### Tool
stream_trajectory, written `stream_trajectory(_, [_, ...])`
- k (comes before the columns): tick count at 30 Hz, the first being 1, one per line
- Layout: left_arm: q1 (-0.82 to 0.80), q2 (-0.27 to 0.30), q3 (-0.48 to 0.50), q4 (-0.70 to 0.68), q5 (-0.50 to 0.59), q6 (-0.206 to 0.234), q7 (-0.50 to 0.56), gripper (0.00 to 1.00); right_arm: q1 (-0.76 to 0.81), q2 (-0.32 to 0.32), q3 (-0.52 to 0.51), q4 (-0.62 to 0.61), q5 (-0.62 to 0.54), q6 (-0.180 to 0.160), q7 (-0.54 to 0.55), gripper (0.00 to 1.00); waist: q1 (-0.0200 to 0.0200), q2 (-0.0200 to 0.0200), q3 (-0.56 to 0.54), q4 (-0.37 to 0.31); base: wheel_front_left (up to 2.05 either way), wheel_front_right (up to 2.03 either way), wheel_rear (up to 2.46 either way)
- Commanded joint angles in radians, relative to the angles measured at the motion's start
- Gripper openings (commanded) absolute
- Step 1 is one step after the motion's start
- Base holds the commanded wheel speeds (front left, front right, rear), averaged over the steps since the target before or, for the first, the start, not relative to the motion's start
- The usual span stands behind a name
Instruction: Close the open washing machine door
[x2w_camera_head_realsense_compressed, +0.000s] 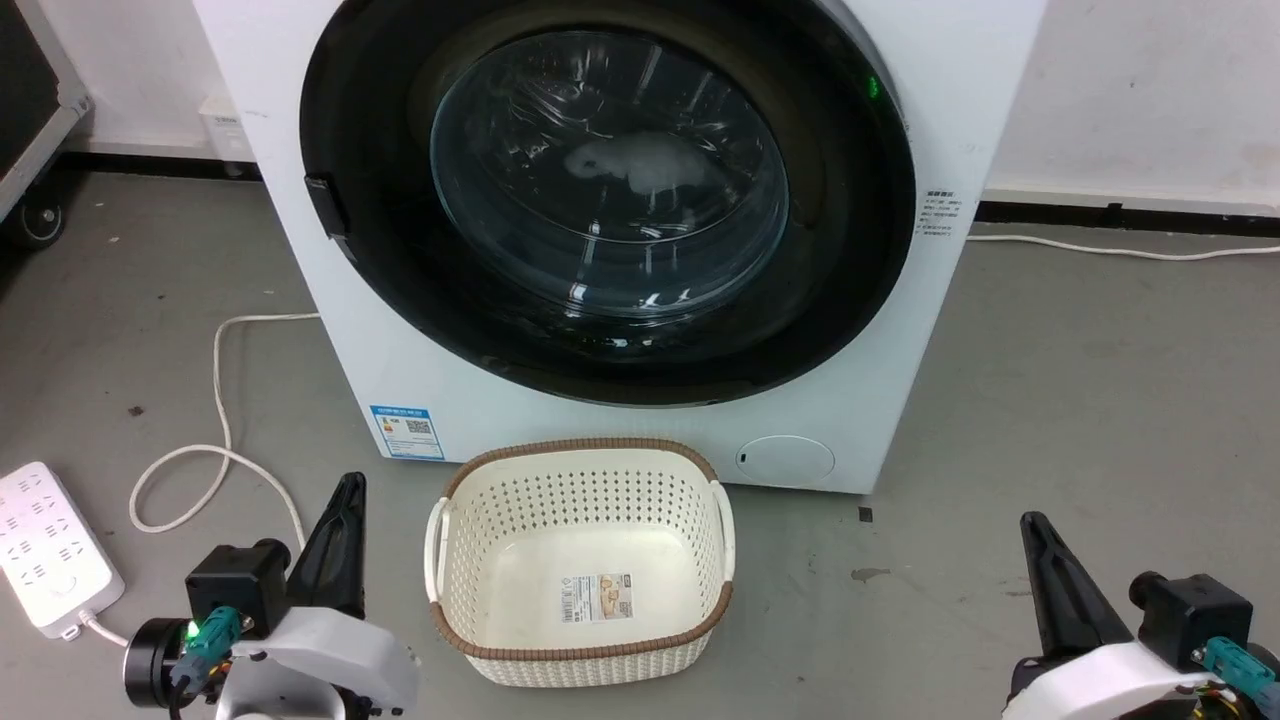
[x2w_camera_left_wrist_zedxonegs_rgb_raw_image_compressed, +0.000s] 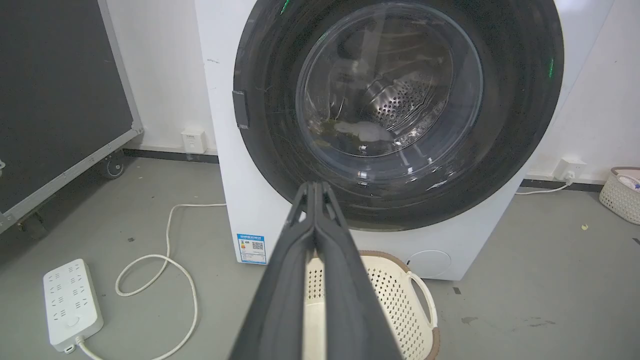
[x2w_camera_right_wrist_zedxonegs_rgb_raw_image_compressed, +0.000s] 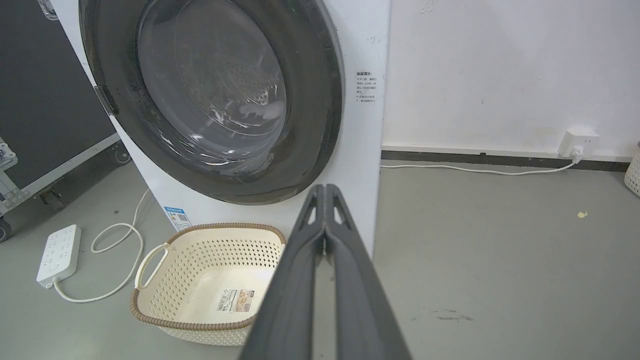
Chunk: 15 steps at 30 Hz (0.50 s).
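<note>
The washing machine door (x2w_camera_head_realsense_compressed: 610, 200) lies flush on the washing machine (x2w_camera_head_realsense_compressed: 960, 100) front, seemingly latched. My left gripper (x2w_camera_left_wrist_zedxonegs_rgb_raw_image_compressed: 315, 200) and right gripper (x2w_camera_right_wrist_zedxonegs_rgb_raw_image_compressed: 326, 195) hang low, both closed and empty. At most a confirming push is needed.

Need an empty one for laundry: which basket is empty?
The cream basket before the washing machine, holding only a label; the other basket, by the wall, has things inside.

A bare test room or workshop: a white washing machine (x2w_camera_head_realsense_compressed: 480, 390) stands alone on a grey concrete floor (x2w_camera_head_realsense_compressed: 1100, 400) against plain white walls (x2w_camera_right_wrist_zedxonegs_rgb_raw_image_compressed: 500, 75). A power strip (x2w_camera_head_realsense_compressed: 45, 545) and a loose cable (x2w_camera_head_realsense_compressed: 218, 380) lie beside it, and a black wheeled equipment case (x2w_camera_left_wrist_zedxonegs_rgb_raw_image_compressed: 55, 100) is parked nearby.
</note>
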<state>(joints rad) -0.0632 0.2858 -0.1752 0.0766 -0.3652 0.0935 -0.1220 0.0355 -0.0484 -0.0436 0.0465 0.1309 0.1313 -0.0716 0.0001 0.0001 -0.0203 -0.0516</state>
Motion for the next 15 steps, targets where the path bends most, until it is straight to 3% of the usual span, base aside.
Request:
stream_trajectory(1, [0.013,-0.011,0.009,-0.007,0.015,-0.004,0.005,0.00,-0.010,0.000,0.003,-0.010,-0.010,0.000,0.003,0.00,0.0000,-0.0001,0.000,0.001,0.00,0.00,0.00])
stream_trajectory(15, [0.021,-0.049,0.037,-0.018,0.073,-0.019,0.024,0.00,-0.014,-0.001,0.009,-0.016,-0.030,0.000,0.014,0.00,0.0000,-0.0001,0.004,0.009,0.00,0.00,0.00])
